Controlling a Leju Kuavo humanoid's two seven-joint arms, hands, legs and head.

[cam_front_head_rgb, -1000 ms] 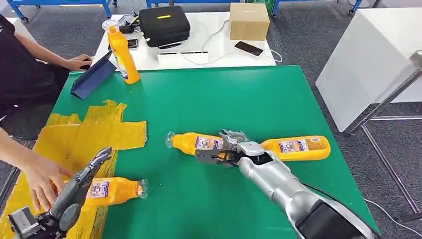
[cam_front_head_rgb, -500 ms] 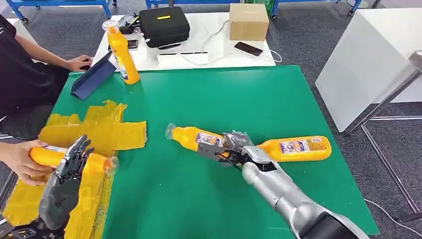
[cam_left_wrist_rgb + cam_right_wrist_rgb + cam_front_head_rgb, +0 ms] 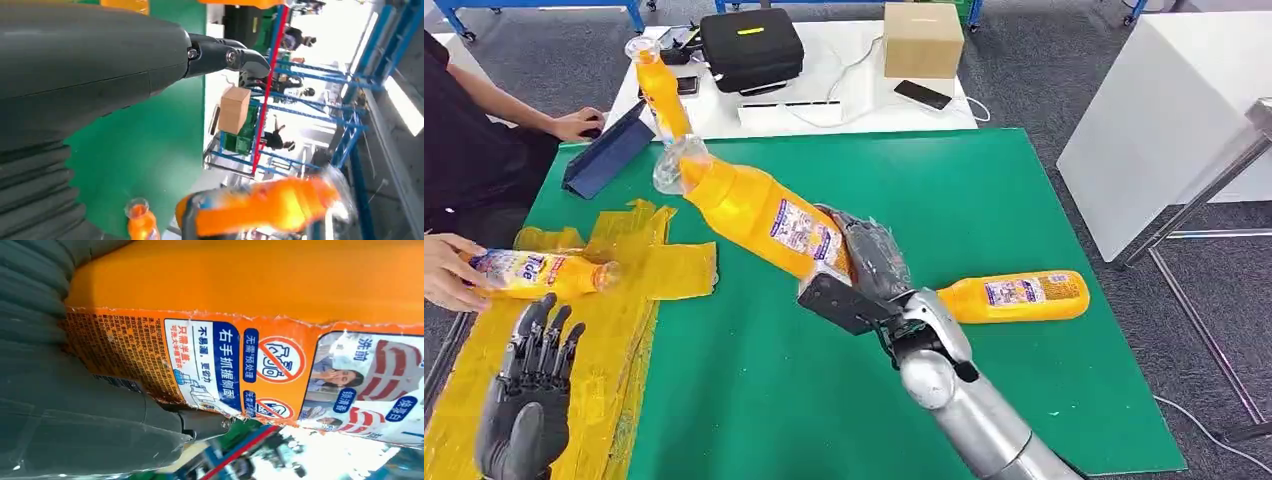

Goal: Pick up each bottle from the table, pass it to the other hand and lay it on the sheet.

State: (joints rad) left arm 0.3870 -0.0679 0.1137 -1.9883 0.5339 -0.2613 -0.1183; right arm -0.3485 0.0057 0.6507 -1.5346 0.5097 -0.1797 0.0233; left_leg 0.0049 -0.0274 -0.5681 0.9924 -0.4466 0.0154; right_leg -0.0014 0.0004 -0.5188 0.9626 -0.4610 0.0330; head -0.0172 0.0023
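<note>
Bottle (image 3: 759, 212) gripped by right hand (image 3: 869, 268), lifted above counter (image 3: 984, 190).
Handover next: left hand (image 3: 529, 385), open, must be raised to it.

Left robot hand (image 3: 90, 75) over the green table (image 3: 150, 145)
A blurred orange bottle (image 3: 260, 205) crosses beyond the table's edge, near a cardboard box (image 3: 234, 110); another bottle (image 3: 141, 225) stands on the table.

Orange plastic bottle with clear cap (image 3: 759, 212) held tilted above green table. Second orange bottle (image 3: 1014, 296) laid flat on table. Third (image 3: 662, 95) upright at far edge. Crumpled yellow sheet (image 3: 624, 270) spread flat.
</note>
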